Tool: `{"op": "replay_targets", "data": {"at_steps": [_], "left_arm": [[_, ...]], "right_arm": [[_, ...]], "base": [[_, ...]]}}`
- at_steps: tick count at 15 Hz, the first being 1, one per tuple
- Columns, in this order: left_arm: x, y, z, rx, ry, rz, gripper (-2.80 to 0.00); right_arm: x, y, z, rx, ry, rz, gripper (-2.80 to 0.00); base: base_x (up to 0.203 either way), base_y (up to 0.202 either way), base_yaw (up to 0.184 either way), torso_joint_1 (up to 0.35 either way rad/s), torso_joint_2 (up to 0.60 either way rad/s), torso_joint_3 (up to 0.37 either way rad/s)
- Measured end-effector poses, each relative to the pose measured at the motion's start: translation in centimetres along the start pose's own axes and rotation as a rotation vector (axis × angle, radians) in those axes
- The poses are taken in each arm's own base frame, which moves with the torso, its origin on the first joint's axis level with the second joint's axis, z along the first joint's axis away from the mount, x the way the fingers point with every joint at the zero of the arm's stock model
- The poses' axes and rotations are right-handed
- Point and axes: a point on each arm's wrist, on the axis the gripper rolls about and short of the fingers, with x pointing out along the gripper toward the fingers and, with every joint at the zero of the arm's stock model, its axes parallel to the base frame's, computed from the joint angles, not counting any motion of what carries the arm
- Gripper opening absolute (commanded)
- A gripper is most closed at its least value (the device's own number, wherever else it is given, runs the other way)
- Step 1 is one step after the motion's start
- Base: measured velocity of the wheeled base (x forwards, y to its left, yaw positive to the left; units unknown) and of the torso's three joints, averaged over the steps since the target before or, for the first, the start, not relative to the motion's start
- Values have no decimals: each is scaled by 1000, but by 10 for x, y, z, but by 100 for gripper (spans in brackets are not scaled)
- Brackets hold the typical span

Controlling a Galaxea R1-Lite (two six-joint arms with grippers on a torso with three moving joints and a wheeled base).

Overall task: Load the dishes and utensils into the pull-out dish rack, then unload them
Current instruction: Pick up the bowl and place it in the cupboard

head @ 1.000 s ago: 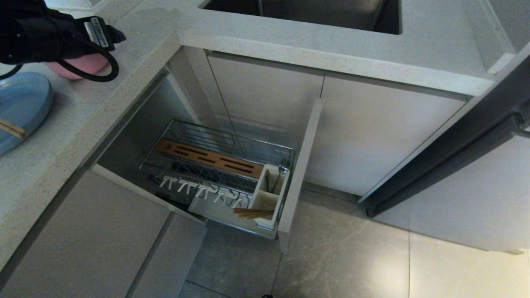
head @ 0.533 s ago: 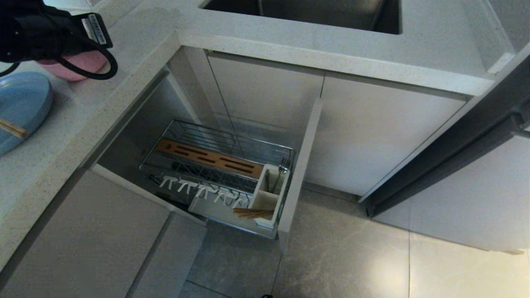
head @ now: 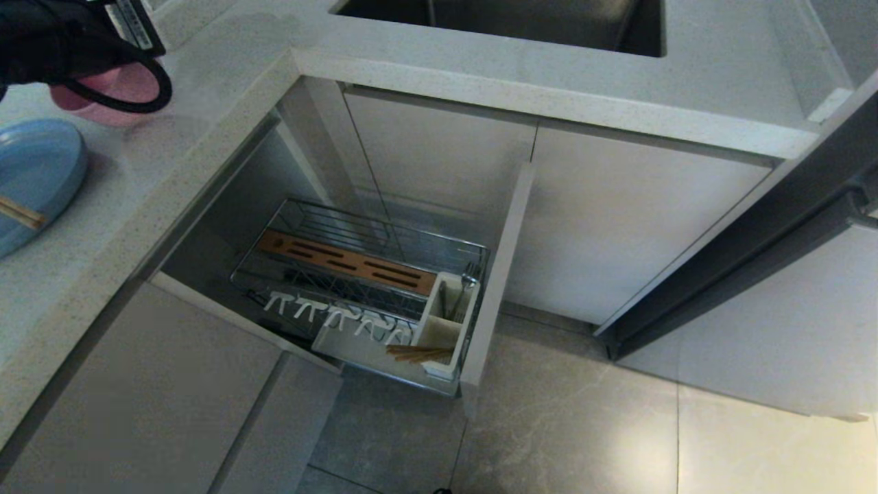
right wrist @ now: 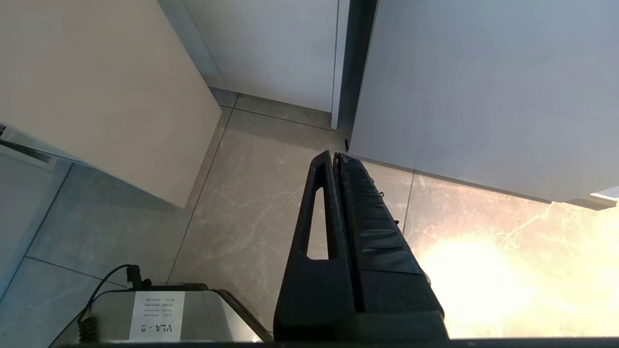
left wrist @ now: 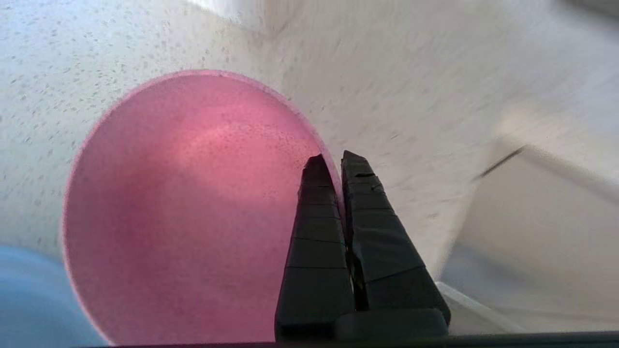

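Pink bowl [left wrist: 184,212] tilted above the counter; blue plate [head: 38,171] beside it — chopsticks [head: 418,353] in the rack [head: 357,274].

Head view: left gripper [head: 103,75] itself hidden behind the black wrist housing and cable loop at the frame's top-left corner; pink bowl [head: 113,92] mostly covered by them, only its lower side shows. Blue plate [head: 38,175] cut by the left edge, as is the chopstick [head: 20,214] lying on it. Sink [head: 501,24] cut by the top edge. Left wrist view: bowl's near side runs off frame, table [left wrist: 435,87] beyond is motion-blurred. Caddy [head: 446,322] contents too small to tell apart.
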Motion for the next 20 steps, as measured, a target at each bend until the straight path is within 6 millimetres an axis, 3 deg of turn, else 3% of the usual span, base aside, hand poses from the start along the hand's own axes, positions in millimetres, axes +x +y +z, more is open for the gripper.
{"op": "replay_targets", "data": {"at_steps": [5, 10, 15, 20], "left_arm": [[-53, -19, 37, -309, -146, -151, -280], [-117, -30, 59, -366, -194, -370, -280], [-191, -12, 69, -306, -18, -634, -280], [-215, 4, 57, -310, 82, -595, -280]], "right_arm": [[0, 0, 0, 0, 0, 0, -280], [0, 0, 0, 0, 0, 0, -280], [0, 0, 0, 0, 0, 0, -280], [0, 0, 0, 0, 0, 0, -280]], "base": [[0, 0, 0, 0, 0, 0], [0, 0, 0, 0, 0, 0], [0, 0, 0, 0, 0, 0], [0, 0, 0, 0, 0, 0]]}}
